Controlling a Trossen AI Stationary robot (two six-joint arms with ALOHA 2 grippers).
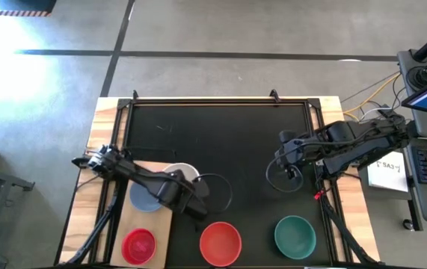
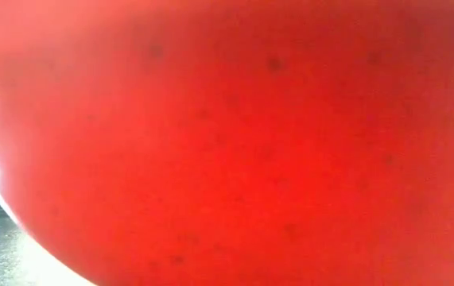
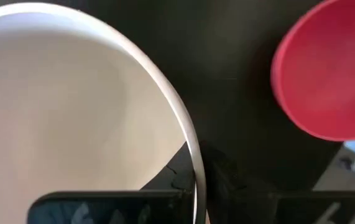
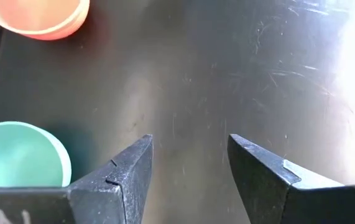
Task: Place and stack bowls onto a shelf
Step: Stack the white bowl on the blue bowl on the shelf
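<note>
Left fingers pinch white bowl.

Bright light floods the floor at the far left of the high view, washing it nearly white, while the black tabletop stays dark and matte. The low view is filled by an unfocused red bowl, with blown-out glare at its left edge. The wrist views show soft blur close up and a pale sheen across the scratched tabletop.
</note>
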